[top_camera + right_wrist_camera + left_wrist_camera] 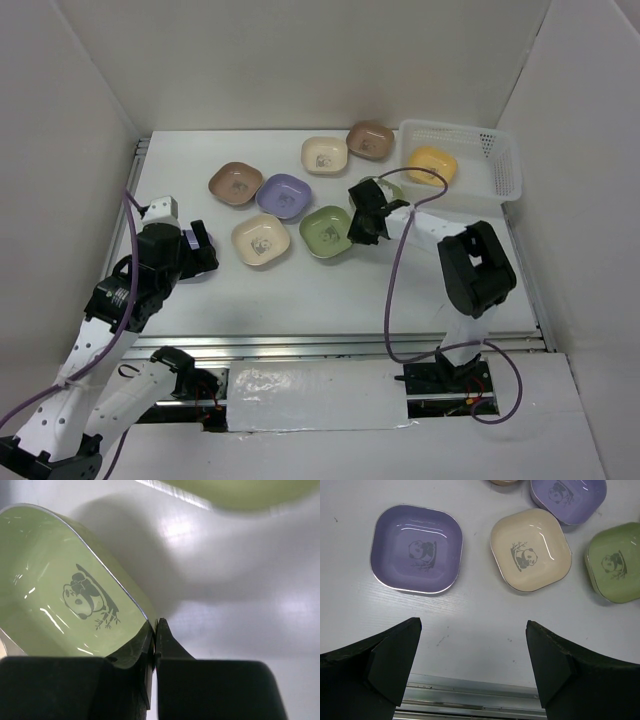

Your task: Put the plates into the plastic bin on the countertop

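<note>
My right gripper point(364, 216) is shut on the rim of a green plate point(60, 595) and holds it tilted above the countertop point(330, 295), left of the white plastic bin point(505, 165). An orange plate point(431, 164) lies in the bin. On the countertop lie a brown plate point(235, 183), a lilac plate point(283, 195), a cream plate point(261, 240), a second green plate point(327, 231), another cream plate point(324, 154) and another brown plate point(370, 139). My left gripper point(472, 630) is open and empty, just short of a second lilac plate point(416, 549).
The metal rail point(470, 695) runs along the near edge under my left gripper. White walls close in the countertop on three sides. A purple cable point(392, 290) loops from the right arm over the surface.
</note>
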You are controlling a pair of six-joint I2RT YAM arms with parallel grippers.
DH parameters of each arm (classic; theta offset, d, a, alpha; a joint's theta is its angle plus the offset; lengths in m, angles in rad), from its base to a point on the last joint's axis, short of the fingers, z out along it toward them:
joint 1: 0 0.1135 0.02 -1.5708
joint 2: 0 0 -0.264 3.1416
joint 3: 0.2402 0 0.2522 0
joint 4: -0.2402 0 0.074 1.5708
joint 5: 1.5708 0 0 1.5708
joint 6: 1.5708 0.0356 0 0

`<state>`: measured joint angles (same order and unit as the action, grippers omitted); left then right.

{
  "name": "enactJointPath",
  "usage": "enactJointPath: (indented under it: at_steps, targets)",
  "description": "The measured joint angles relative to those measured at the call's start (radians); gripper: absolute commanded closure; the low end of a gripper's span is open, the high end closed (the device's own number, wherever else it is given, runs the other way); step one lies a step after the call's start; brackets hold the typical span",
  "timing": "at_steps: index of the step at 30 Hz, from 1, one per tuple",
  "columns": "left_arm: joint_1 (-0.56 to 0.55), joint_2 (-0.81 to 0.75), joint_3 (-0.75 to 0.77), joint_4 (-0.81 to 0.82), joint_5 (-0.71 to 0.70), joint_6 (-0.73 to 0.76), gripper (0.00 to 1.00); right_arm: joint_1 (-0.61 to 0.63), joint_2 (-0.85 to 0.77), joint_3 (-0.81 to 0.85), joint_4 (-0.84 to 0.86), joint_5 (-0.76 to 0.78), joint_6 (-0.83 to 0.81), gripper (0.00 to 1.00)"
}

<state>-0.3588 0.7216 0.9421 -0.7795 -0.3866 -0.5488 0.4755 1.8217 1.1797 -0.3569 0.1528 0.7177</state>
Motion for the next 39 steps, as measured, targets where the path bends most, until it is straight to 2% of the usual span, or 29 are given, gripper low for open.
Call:
enactJointPath:
  at_steps: [5, 9, 12, 16, 19, 23, 30, 34, 37, 38, 39]
  targets:
    - [0.000, -0.001, 0.000, 0.000, 0.000, 0.000, 0.01, 0.031, -0.186, -0.128, -0.035, 0.005, 0.049, 1.00]
    - [0.000, -0.003, 0.000, 0.002, 0.000, 0.000, 0.01, -0.008, -0.339, -0.144, -0.048, -0.016, 0.073, 1.00]
    - [0.000, -0.007, 0.000, 0.002, 0.000, 0.000, 0.01, -0.102, -0.430, -0.127, -0.059, -0.003, 0.103, 1.00]
    - [0.000, -0.011, 0.000, 0.002, 0.000, 0.000, 0.01, -0.273, -0.450, -0.052, -0.070, 0.057, 0.161, 1.00]
    - [0.000, -0.013, 0.000, 0.002, 0.000, 0.000, 0.01, -0.407, -0.379, 0.063, -0.100, 0.066, 0.217, 1.00]
    - [0.000, -0.012, 0.000, 0.002, 0.000, 0.000, 0.01, -0.537, -0.180, 0.283, -0.130, 0.086, 0.295, 1.00]
    - [0.000, -0.010, -0.003, 0.003, 0.000, 0.000, 0.01, -0.624, 0.185, 0.633, -0.262, 0.058, 0.387, 1.00]
    - [0.000, -0.004, -0.011, 0.003, 0.003, 0.000, 0.01, -0.640, 0.298, 0.711, -0.316, 0.049, 0.415, 0.95]
    - [0.000, 0.005, -0.013, 0.003, 0.009, 0.001, 0.01, -0.644, 0.341, 0.755, -0.348, 0.042, 0.420, 0.82]
    - [0.000, 0.007, -0.013, 0.003, 0.011, 0.001, 0.01, -0.644, 0.350, 0.774, -0.358, 0.033, 0.419, 0.71]
    - [0.000, 0.008, -0.013, 0.003, 0.012, 0.001, 0.01, -0.643, 0.357, 0.788, -0.362, 0.024, 0.422, 0.54]
